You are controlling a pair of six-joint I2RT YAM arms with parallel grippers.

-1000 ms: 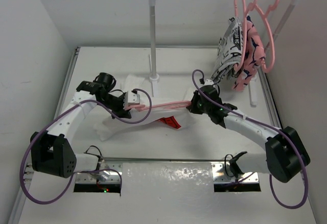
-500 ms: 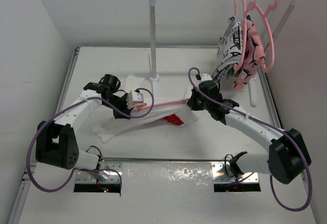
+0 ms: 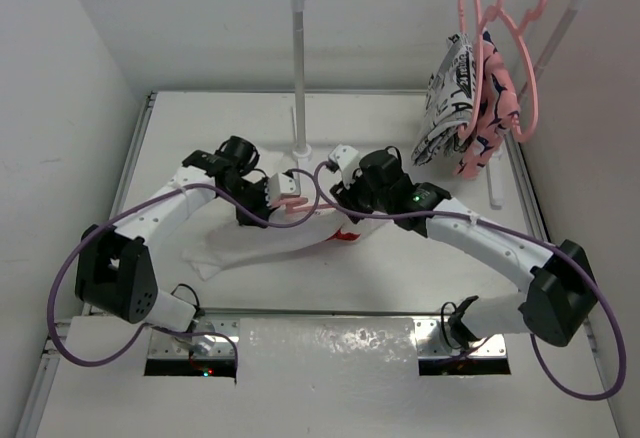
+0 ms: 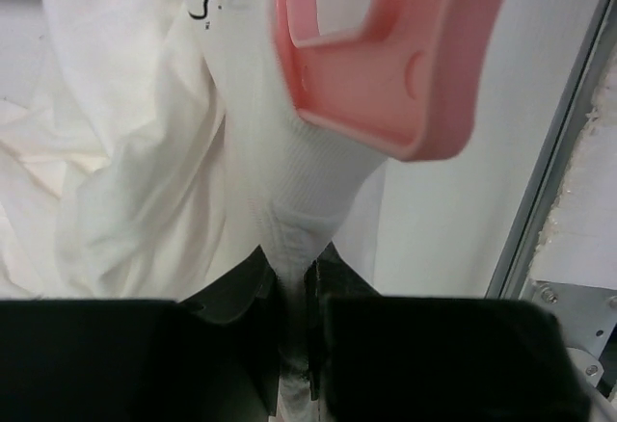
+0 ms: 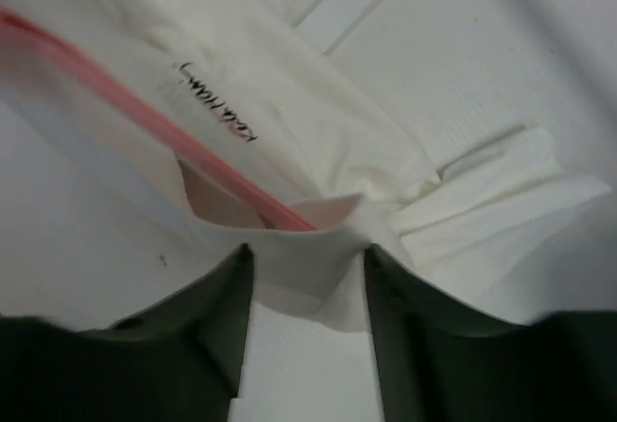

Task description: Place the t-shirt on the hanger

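Mid-table, left end effector [image 4: 294,282] pinching t-shirt [image 4: 145,181], right end effector [image 5: 307,273] opening around t-shirt over hanger [image 4: 405,75].

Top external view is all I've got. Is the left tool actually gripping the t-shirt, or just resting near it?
Observer: Gripping. The left wrist view shows the left tool pinching a ribbed band of the t-shirt.
Operator: Where's the hanger there?
Observer: A corner of the pink hanger shows just beyond that band, uncovered.
Operator: And the other arm?
Observer: In the right wrist view, a shirt fold fills the gap of the right tool, and the hanger's thin bar runs into that fold.
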